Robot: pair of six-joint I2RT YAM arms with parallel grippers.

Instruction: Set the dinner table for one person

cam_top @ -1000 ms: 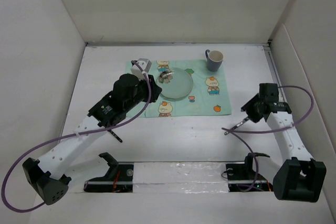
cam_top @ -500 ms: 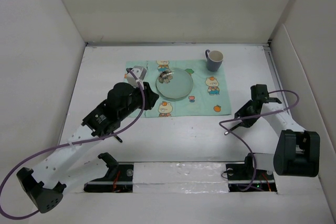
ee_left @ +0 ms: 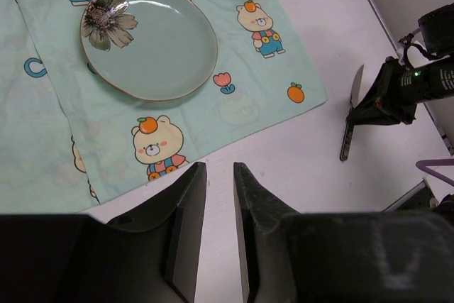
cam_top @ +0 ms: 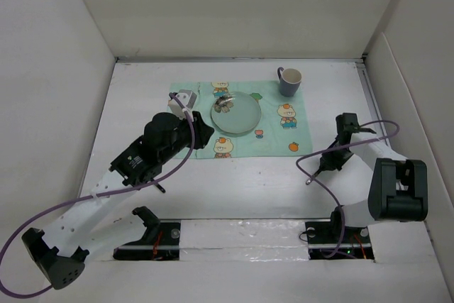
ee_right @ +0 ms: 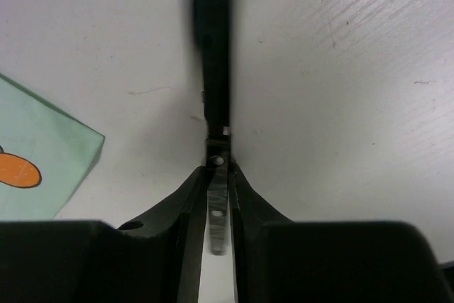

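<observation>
My 2 jaws above the white dinner table, 1 pinching a knife.
The table is flat, plain, matte white, walled by white panels; the mint mat hides part, and I cannot tell if the knife touches it. It lies beneath both: my right gripper, right of the mat, clamps the knife; my left gripper, over the mat's near edge, stands slightly parted, empty.

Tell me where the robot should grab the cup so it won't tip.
Probably the rim, from straight above. The cup stands upright with its mouth open, so one finger can go inside and one outside the wall. Pick the side away from its handle, which sticks out on the cup's left in the top view.
</observation>
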